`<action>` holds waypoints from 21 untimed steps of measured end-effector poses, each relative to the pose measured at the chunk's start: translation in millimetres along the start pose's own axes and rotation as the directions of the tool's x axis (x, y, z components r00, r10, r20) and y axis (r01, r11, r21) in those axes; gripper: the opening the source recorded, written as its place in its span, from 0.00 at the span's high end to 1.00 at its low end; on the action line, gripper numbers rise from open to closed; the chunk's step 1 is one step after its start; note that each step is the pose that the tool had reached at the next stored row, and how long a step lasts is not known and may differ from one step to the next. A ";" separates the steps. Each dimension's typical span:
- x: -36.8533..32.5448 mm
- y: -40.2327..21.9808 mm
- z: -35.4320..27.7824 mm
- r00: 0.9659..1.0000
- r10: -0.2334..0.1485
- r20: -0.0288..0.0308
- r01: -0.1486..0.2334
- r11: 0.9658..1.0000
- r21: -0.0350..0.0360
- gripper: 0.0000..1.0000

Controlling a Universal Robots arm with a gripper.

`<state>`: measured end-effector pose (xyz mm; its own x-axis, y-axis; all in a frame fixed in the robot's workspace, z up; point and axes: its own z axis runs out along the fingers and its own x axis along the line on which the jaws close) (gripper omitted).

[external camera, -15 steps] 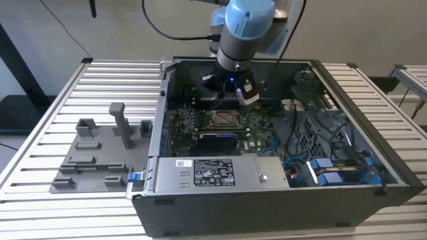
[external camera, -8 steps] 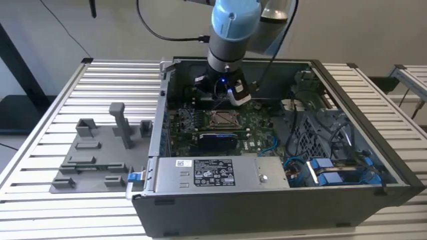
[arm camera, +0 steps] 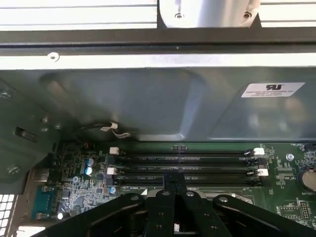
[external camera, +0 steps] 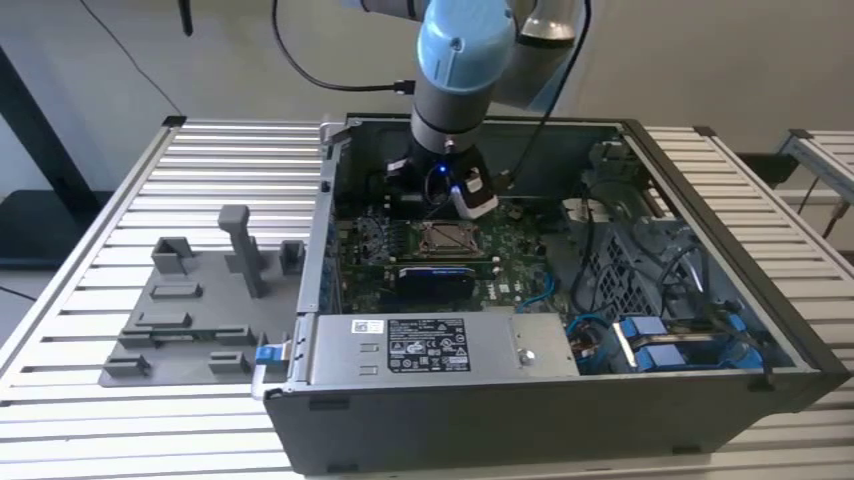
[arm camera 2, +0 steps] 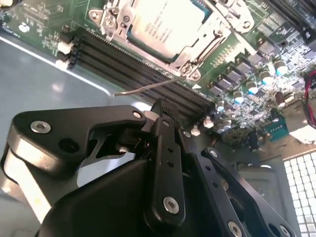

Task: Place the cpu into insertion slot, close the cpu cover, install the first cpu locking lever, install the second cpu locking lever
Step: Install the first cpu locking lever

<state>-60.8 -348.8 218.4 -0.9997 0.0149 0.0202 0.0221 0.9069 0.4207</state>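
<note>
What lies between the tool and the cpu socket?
In the second wrist view, long black memory slots and a thin metal lever lie between tool and socket.

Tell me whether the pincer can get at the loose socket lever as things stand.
Probably yes. In the second wrist view the lever juts free above the memory slots, and the pincer hangs close by its tip with nothing visible between them.

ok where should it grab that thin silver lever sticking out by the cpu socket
Probably the free end of the lever, where the bare wire juts clear of the socket frame over the memory slots; pinch across it from above.
</note>
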 end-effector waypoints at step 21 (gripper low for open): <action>3.7 -10.0 11.3 1.000 -0.001 0.002 0.001 1.000 0.014 0.89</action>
<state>-64.8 -353.1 204.0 -0.9997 0.0153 0.0181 0.0214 0.9128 0.4079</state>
